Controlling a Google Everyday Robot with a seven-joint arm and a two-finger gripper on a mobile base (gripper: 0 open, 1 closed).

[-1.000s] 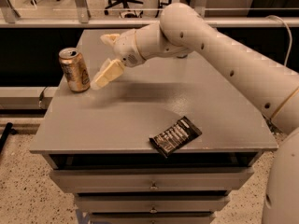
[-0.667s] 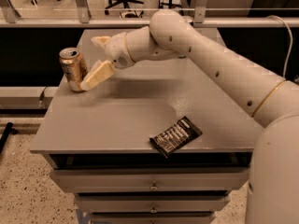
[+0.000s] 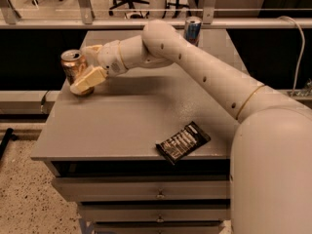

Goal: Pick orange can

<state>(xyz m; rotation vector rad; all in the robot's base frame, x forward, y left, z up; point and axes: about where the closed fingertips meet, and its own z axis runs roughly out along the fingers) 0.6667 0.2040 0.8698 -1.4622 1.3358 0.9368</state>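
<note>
The orange can (image 3: 72, 66) stands upright near the left edge of the grey table (image 3: 122, 121), orange-gold with a silver top rim. My gripper (image 3: 86, 65) has reached it from the right and is open. The near finger (image 3: 87, 80) crosses in front of the can's lower part, and the far finger (image 3: 92, 48) sits behind its upper right. The can is between them and rests on the table. My white arm (image 3: 195, 67) stretches across the table from the right.
A taller blue-and-silver can (image 3: 193, 29) stands at the table's back edge behind the arm. A black snack packet (image 3: 183, 142) lies near the front edge. Drawers (image 3: 146, 189) sit below the top. The table top ends at the left.
My gripper has moved left toward the orange can and now straddles it. The can, the blue can and the packet have not moved.
</note>
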